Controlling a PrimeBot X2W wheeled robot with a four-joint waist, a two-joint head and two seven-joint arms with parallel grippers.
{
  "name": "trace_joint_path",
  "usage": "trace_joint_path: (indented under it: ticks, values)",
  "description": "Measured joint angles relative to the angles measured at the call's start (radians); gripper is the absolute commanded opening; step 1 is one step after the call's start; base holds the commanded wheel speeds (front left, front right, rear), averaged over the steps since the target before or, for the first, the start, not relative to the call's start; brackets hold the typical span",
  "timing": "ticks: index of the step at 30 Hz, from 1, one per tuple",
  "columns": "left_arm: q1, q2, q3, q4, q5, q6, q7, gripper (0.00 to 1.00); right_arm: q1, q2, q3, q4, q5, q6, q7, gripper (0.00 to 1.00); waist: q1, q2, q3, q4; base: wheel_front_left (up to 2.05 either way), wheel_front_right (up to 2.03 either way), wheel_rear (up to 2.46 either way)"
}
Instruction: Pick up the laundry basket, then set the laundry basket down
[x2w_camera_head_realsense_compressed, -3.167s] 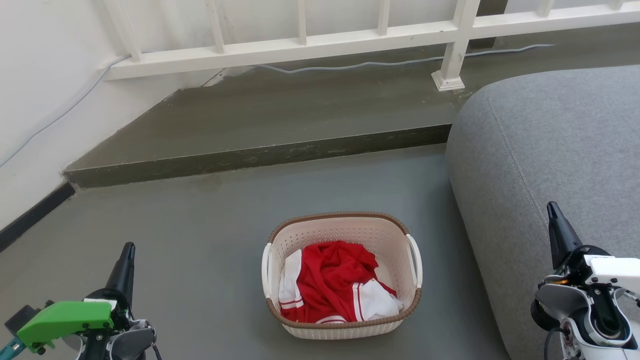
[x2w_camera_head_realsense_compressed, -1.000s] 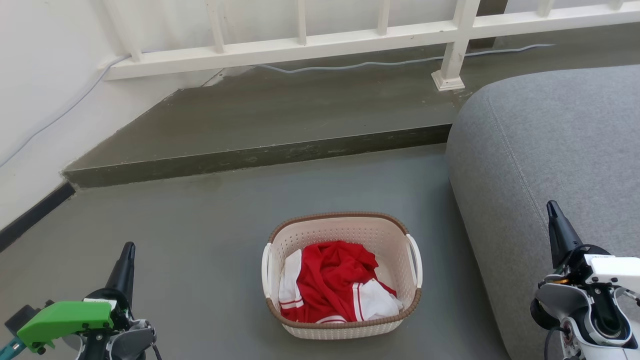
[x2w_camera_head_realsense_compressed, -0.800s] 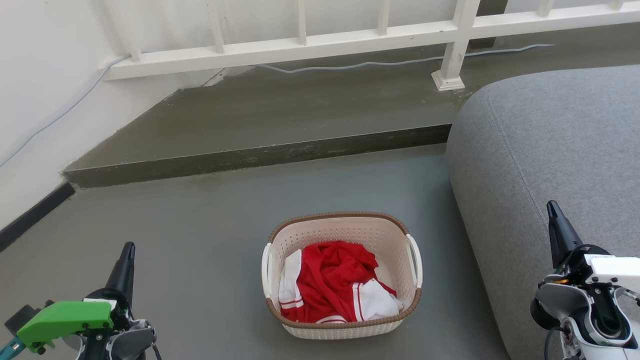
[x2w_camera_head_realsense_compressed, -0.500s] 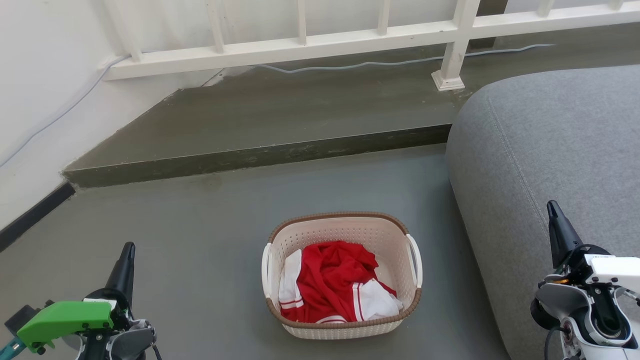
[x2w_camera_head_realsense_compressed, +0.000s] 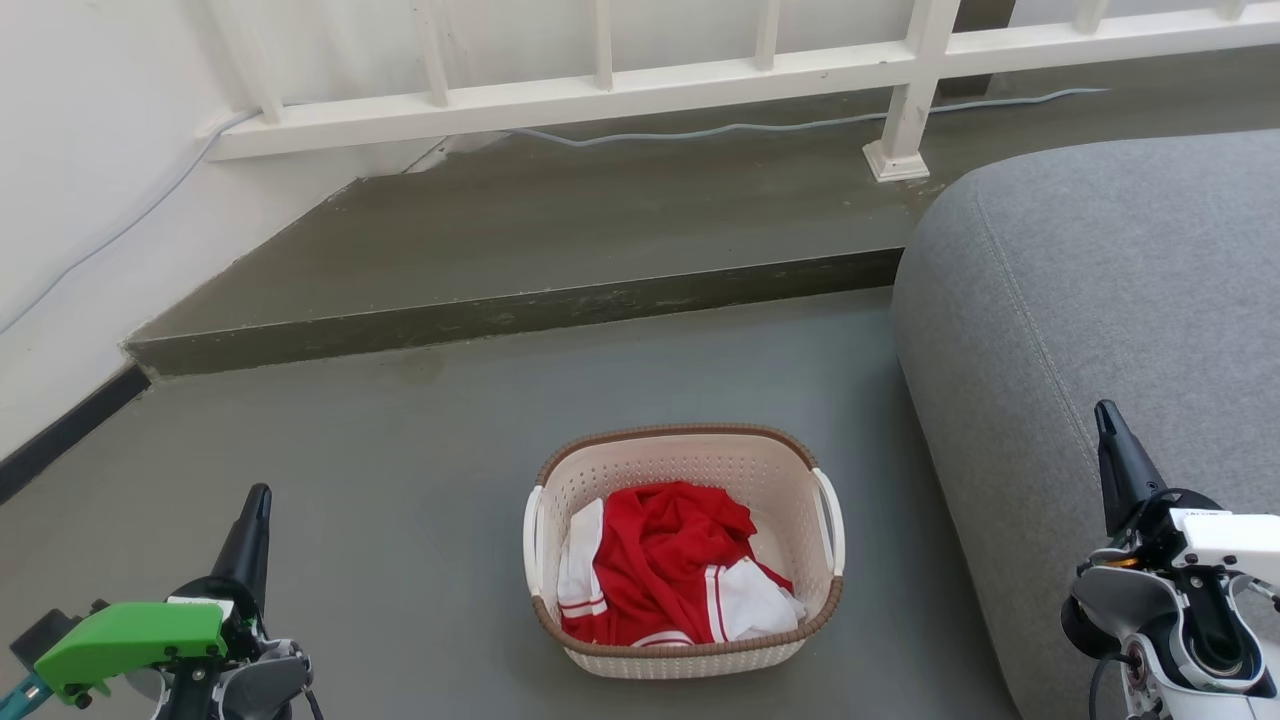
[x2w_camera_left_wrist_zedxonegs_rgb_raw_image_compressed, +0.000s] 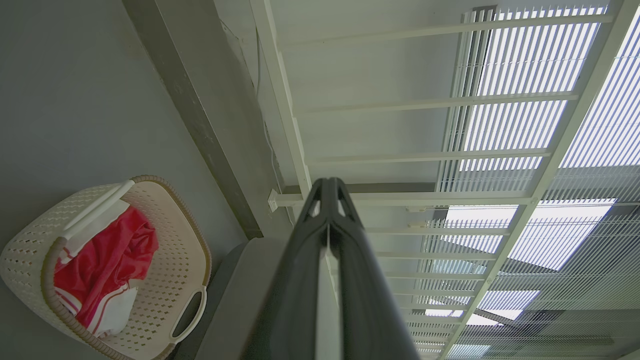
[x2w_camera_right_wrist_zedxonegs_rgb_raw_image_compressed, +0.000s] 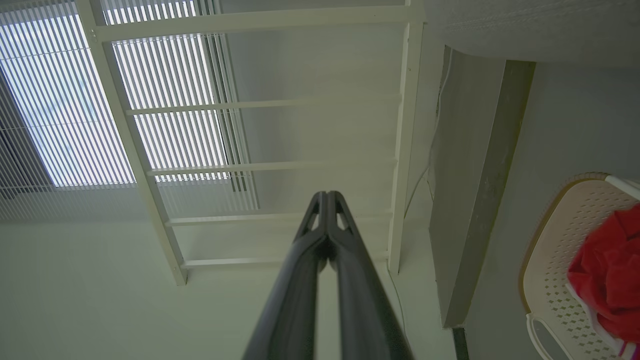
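The laundry basket (x2w_camera_head_realsense_compressed: 700, 465) stands on the grey floor at lower centre, cream-white and perforated with a brown rim and two white loop side handles; red and white clothes lie inside. It shows too in the left wrist view, laundry basket (x2w_camera_left_wrist_zedxonegs_rgb_raw_image_compressed: 175, 255), and at the edge of the right wrist view, laundry basket (x2w_camera_right_wrist_zedxonegs_rgb_raw_image_compressed: 565, 240). My left gripper (x2w_camera_head_realsense_compressed: 258, 494) is shut and empty, well to the basket's left. My right gripper (x2w_camera_head_realsense_compressed: 1103, 412) is shut and empty, over the sofa to the basket's right. Both sets of fingertips meet in the wrist views, left gripper (x2w_camera_left_wrist_zedxonegs_rgb_raw_image_compressed: 328, 181), right gripper (x2w_camera_right_wrist_zedxonegs_rgb_raw_image_compressed: 325, 194).
A grey sofa (x2w_camera_head_realsense_compressed: 1100, 280) fills the right side, close to the basket. A raised concrete step (x2w_camera_head_realsense_compressed: 520, 310) crosses behind the basket, with a white railing (x2w_camera_head_realsense_compressed: 620, 85) and a cable beyond it. A white wall (x2w_camera_head_realsense_compressed: 70, 180) stands at the left.
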Motion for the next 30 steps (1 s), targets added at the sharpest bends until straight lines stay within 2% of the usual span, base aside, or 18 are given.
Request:
trace_joint_path:
  ticks: [30]
  values:
    - [0.000,0.000,0.001,0.000,0.000,0.000,0.000,0.00,0.000,0.001,-0.002,0.000,0.000,0.000,0.001,0.00,0.0000,0.0000,0.000,0.000,0.00,0.00,0.00]
